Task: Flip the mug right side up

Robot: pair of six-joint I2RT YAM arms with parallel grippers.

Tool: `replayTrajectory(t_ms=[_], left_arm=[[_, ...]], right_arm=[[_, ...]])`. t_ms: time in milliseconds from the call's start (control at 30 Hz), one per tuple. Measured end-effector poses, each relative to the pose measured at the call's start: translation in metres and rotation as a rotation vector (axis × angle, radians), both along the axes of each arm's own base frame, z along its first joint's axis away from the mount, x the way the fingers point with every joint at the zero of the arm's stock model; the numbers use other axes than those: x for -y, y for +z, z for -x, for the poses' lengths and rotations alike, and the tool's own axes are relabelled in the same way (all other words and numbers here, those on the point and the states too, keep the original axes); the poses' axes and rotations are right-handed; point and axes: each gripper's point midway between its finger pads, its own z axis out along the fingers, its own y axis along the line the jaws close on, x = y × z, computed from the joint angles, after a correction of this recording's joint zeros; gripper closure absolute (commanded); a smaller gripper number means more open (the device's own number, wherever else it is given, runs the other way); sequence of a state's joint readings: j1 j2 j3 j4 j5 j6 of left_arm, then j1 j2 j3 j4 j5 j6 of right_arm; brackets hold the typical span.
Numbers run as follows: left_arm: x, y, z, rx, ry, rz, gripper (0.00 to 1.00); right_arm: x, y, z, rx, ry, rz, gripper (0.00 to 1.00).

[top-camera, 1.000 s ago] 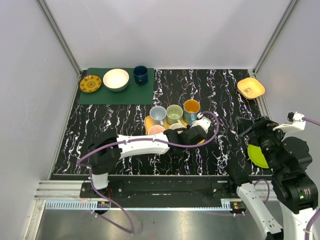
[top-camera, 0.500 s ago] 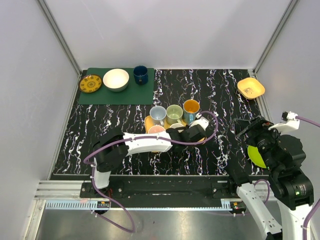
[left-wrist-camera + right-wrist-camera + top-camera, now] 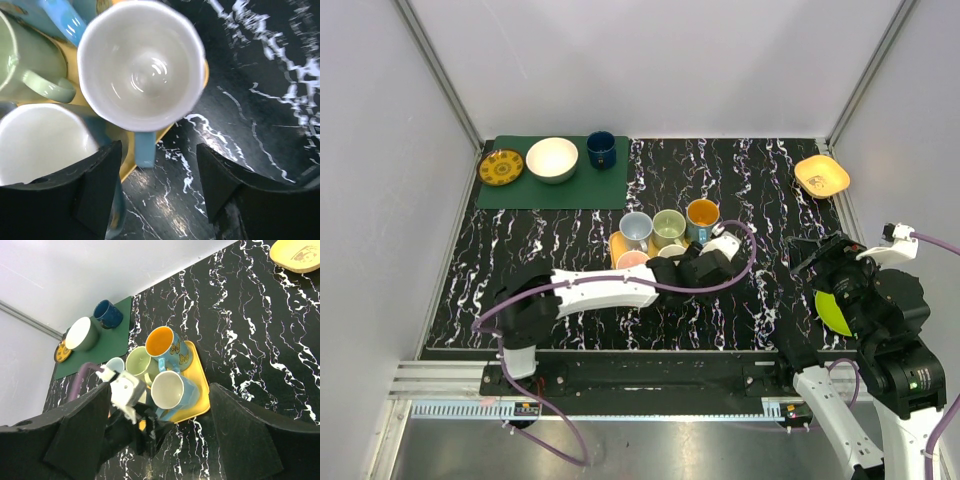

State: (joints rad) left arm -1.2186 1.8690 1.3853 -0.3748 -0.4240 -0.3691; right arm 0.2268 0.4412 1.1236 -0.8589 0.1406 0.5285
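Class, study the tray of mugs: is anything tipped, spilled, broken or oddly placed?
Nothing looks spilled, broken or tipped. One small oddity: the light blue mug sits at the yellow tray's edge, its handle jutting out over the black table.

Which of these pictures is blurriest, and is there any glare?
Left wrist view: the mug fills the upper middle of the frame, its rim soft, with a faint sheen inside; the left fingers are dark blurs. Right wrist view: the right fingers blur too, while the yellow tray is crisp. Top external view: evenly lit, sharp.
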Motion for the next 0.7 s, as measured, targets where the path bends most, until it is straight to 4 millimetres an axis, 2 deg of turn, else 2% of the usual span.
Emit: replayTrajectory(t_ms=[100, 267, 300, 333, 433, 533, 600, 700], left_arm=[[0.002, 0.028, 0.011, 0.02, -0.026, 0.04, 0.29], [0.011, 0.09, 0.036, 0.08, -0.089, 0.135, 0.26], [0.012, 0.103, 0.044, 0.096, -0.103, 0.155, 0.23], [0.012, 0.115, 0.052, 0.11, -0.116, 0.173, 0.13], [0.005, 0.149, 0.074, 0.157, -0.129, 0.229, 0.03], [-0.02, 0.182, 0.077, 0.198, -0.023, 0.302, 0.01], [-0.053, 0.201, 0.064, 0.231, 0.128, 0.353, 0.01], [-0.101, 0.211, 0.048, 0.264, 0.325, 0.396, 0.01]], right_arm=[[0.0, 0.0, 0.0, 0.0, 0.0, -0.004, 0.16], [-0.001, 0.0, 0.0, 0.0, 0.0, -0.012, 0.16], [-0.001, 0.0, 0.0, 0.0, 0.0, -0.013, 0.16], [-0.001, 0.001, -0.001, 0.002, 0.0, -0.016, 0.16], [-0.002, 0.0, -0.004, 0.005, 0.0, -0.018, 0.16], [-0.003, -0.005, -0.009, -0.01, -0.001, -0.013, 0.16], [-0.004, -0.008, -0.013, -0.021, -0.001, -0.009, 0.16], [-0.006, -0.013, -0.021, -0.037, -0.001, -0.005, 0.16]])
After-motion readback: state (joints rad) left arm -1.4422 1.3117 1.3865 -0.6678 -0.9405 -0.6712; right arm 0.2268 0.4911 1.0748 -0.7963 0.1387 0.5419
